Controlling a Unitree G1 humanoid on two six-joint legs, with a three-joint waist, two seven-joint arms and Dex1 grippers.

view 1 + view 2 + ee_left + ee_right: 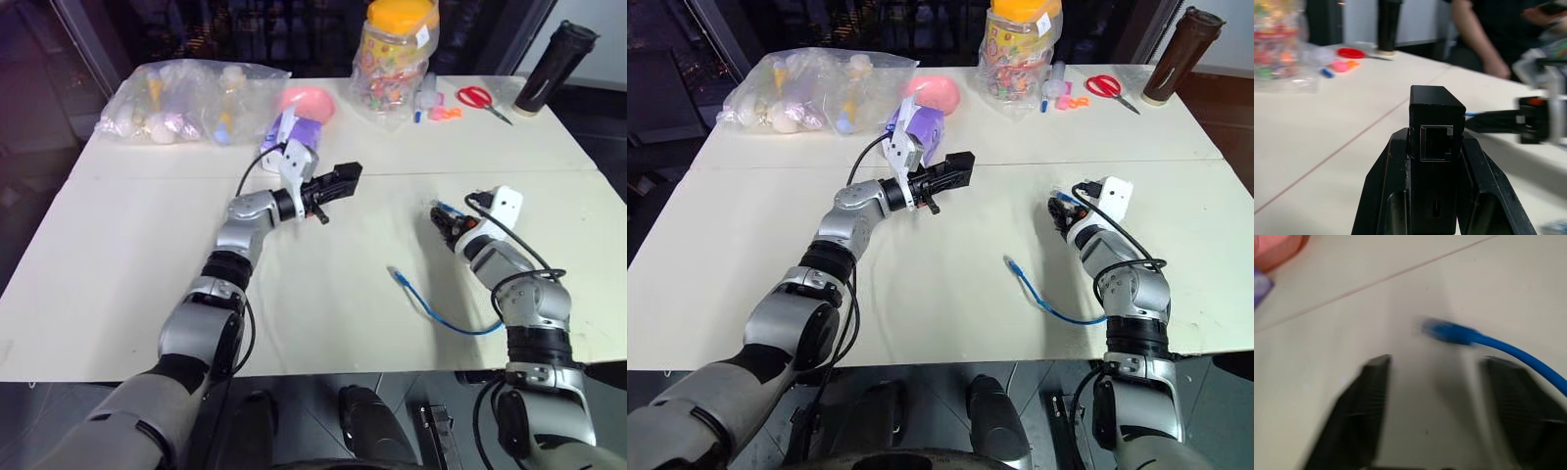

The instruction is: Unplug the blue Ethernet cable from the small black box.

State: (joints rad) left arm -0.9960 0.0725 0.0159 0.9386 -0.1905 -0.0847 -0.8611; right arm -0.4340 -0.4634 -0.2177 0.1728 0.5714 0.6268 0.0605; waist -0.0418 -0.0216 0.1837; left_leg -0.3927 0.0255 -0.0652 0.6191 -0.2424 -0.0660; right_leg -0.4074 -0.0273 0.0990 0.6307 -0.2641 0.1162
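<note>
My left gripper [343, 179] hovers above the middle of the table, shut on the small black box [1436, 122]. The box's port faces outward and has nothing in it. The blue Ethernet cable [441, 311] lies loose on the white table [323, 323] at the right, with one plug end [394, 273] resting on the surface. My right gripper [441, 220] stands low over the table to the right, open. Another blue plug end [1442, 330] sits just past its spread fingers, held by neither.
At the table's far side stand a clear bag of items [186, 98], a purple-and-white tissue box [294, 132], a pink bowl [309, 101], a candy jar [392, 59], red scissors [478, 96] and a dark bottle [554, 69]. A person's arm [1479, 39] rests beyond the table.
</note>
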